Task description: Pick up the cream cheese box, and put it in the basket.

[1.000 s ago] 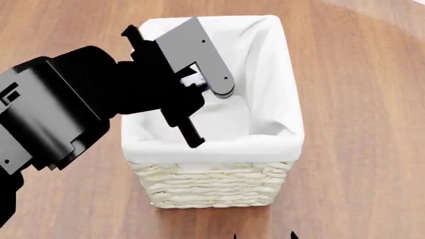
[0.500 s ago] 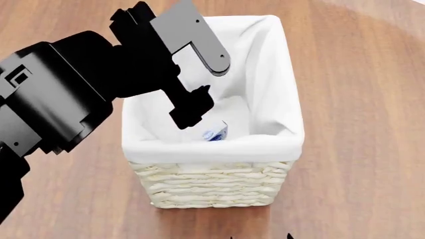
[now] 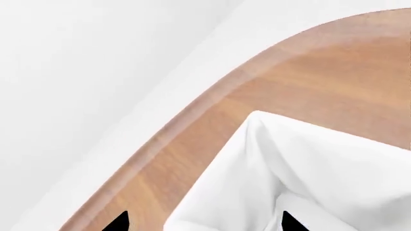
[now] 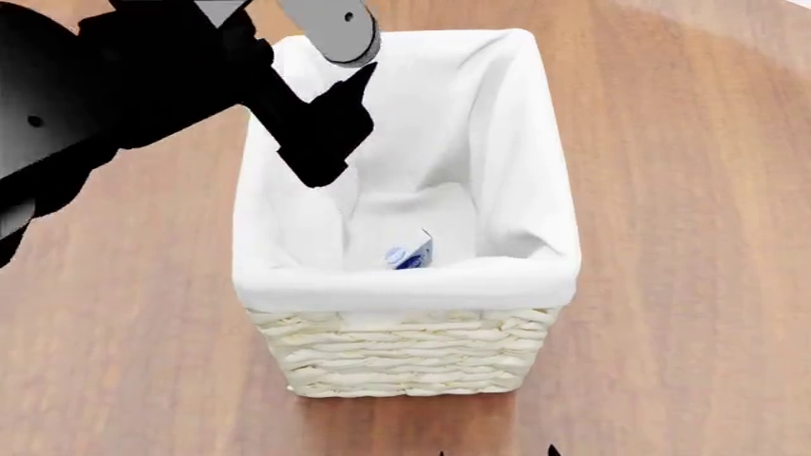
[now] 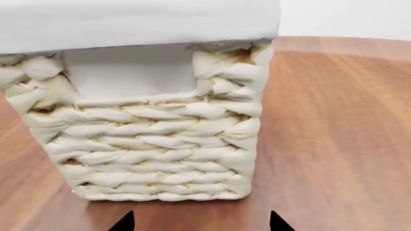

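Fingers of left gripper [image 4: 332, 123] apart, empty, above basket [image 4: 405, 351] rim; cream cheese box [image 4: 412, 253] inside (right fingers' state unclear).

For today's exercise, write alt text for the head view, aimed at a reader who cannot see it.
A cream cheese box lies inside a white-lined wicker basket on a wooden table. The black left gripper hangs empty above the basket's far left corner.

You're looking at a bare simulated room, not a furnished home or kitchen. All you get is a rounded wooden table [image 3: 334, 72] against a plain white backdrop [image 3: 77, 62]; nothing marks it further.
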Available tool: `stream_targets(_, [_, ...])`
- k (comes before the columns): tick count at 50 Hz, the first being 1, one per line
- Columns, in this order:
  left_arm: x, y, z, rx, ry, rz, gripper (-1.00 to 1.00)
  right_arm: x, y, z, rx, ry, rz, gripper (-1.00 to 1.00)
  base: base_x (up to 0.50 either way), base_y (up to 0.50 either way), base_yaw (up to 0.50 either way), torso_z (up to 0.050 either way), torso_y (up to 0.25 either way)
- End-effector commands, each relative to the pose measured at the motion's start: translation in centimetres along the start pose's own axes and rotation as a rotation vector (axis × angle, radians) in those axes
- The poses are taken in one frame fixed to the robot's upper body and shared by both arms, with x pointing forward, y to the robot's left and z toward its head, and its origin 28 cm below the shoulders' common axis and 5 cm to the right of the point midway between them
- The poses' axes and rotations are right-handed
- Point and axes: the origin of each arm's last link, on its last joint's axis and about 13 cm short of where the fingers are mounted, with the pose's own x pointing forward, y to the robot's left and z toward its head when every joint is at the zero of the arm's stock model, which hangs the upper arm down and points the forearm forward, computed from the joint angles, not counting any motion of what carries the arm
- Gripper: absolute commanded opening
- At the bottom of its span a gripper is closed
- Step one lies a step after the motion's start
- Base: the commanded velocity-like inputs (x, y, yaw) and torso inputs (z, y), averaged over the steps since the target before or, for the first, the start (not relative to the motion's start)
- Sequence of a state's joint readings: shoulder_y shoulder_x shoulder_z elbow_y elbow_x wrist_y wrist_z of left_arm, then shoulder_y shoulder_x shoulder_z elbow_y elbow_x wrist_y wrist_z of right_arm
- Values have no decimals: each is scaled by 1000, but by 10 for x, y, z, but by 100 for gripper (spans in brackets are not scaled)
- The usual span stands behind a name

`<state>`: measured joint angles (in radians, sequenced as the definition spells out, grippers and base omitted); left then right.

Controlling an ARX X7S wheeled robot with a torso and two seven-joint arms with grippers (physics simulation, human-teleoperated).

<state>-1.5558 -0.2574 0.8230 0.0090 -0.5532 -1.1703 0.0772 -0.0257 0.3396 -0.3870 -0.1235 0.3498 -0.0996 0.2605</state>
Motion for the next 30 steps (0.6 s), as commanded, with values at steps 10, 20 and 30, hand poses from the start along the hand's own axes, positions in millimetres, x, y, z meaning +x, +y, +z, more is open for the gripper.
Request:
stream_targets(10, [-100, -45, -61, -197, -270, 274, 100, 2, -10, 16, 24, -48, -52, 100, 0, 0, 0, 0, 0])
stream_targets(20, [-131, -150, -155, -268, -329, 458, 100, 0, -20, 39, 36, -131, -128, 100, 0, 0, 0, 0, 0])
stream_targets(30, [-128, -127, -140, -349, -425, 632, 100, 2, -22, 107, -22, -348, -170, 100, 0, 0, 0, 0, 0])
